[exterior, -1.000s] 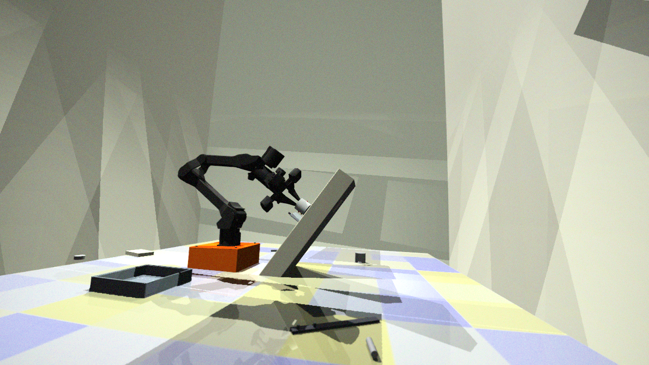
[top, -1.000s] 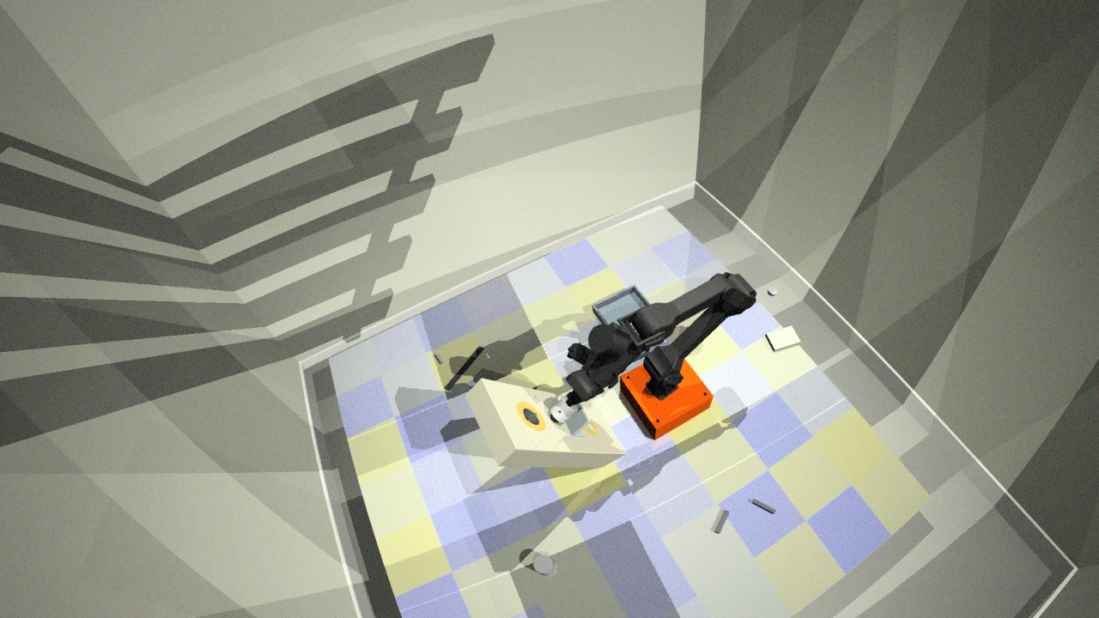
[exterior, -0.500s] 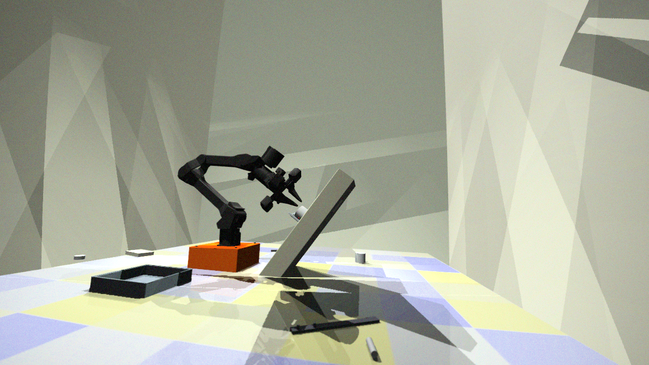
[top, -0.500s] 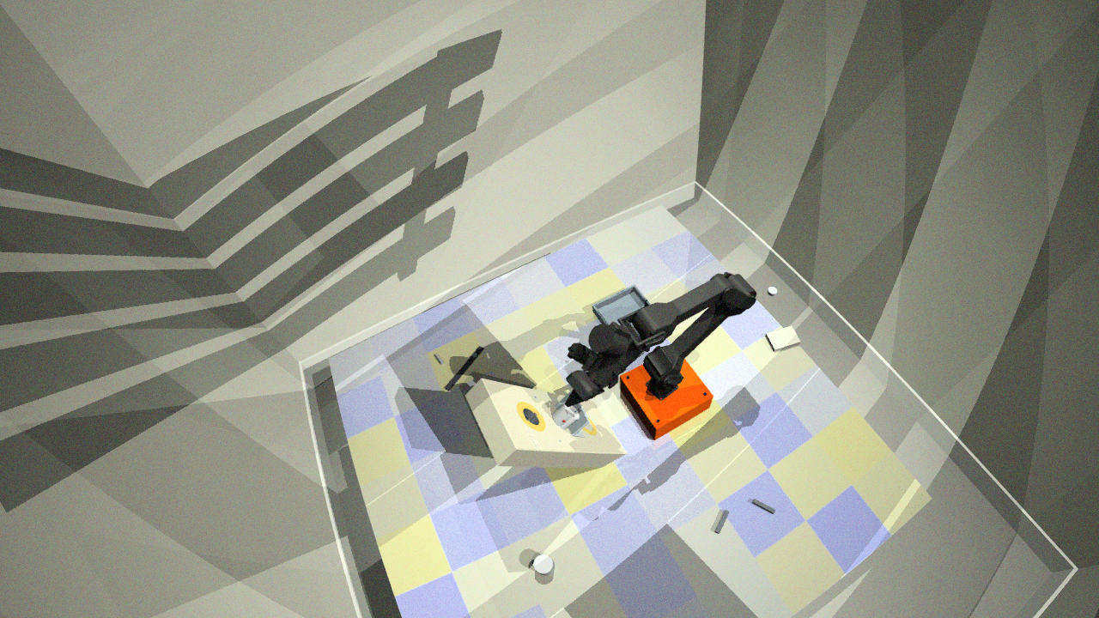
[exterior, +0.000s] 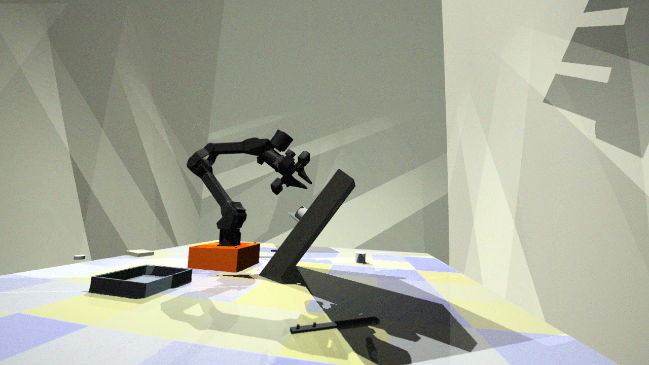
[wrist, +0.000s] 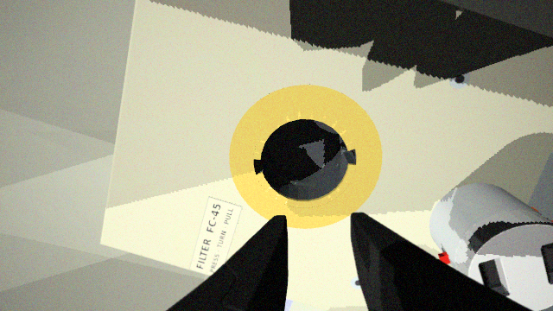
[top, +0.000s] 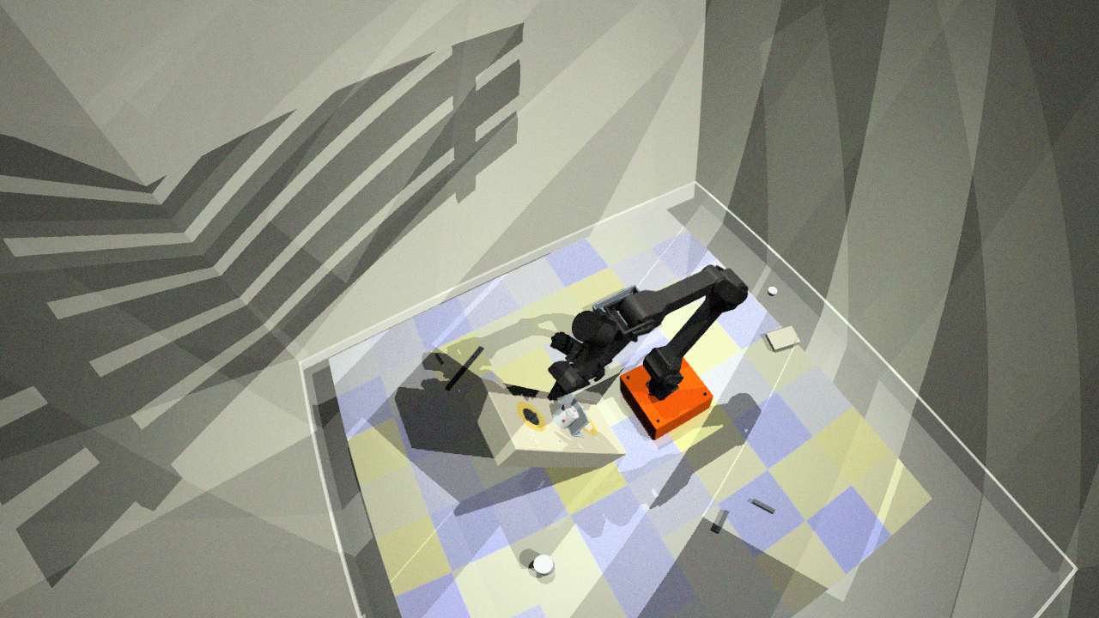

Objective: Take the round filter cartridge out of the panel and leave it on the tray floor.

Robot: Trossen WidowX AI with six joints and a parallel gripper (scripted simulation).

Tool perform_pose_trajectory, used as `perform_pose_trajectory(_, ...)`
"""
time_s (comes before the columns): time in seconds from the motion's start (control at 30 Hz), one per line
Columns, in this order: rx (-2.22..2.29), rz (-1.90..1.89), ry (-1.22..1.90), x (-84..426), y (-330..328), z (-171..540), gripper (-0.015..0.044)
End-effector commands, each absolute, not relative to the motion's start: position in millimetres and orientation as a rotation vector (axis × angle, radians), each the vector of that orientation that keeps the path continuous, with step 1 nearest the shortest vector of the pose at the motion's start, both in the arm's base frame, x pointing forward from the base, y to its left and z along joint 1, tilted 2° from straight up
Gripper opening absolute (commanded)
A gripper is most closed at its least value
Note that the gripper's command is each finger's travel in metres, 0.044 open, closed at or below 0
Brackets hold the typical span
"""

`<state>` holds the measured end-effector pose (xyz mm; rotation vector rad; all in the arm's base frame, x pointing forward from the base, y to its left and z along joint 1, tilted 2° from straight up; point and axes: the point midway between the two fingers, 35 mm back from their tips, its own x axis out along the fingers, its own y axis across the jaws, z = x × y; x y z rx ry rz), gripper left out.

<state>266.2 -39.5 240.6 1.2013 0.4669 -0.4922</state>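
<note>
The white-grey cartridge (top: 569, 416) (exterior: 300, 211) (wrist: 458, 225) is out of its opening. It sits on the sloping front of the cream service panel (top: 511, 444) (exterior: 313, 226) (wrist: 173, 86), by a grey bracket (exterior: 293, 217), tilted with its two-slotted face outward; whether it touches the bracket is unclear. The round opening (top: 531, 415) (wrist: 298, 151) in the yellow ring (wrist: 246, 130) is empty. My gripper (top: 553, 395) (exterior: 309, 185) (wrist: 318, 225) is open partway, with nothing between the fingers, above the panel and apart from the cartridge. The dark tray (exterior: 115, 289) stands on the table; the arm mostly hides it in the top view.
The orange base (top: 683, 391) (exterior: 211, 259) stands between tray and panel. A black bar (top: 464, 367) (exterior: 334, 325) lies beside the panel. A white cylinder (top: 543, 564) (exterior: 360, 257), a pale block (top: 782, 338) (exterior: 139, 252) and small dark bars (top: 762, 505) lie farther out.
</note>
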Motion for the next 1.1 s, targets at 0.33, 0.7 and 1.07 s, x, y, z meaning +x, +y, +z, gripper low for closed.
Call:
perform_pose_trajectory(0.33, 1.058, -0.473, 0.538, 264.9, -39.1, 300.9, 0.0305)
perform_pose_trajectory(0.7, 0.094, -0.131, 1.055, 230.5, -30.3, 194.0, 0.0305)
perform_pose_trajectory(1.07, 0.08, -0.122, 1.062, 231.1, -30.3, 190.5, 0.0305)
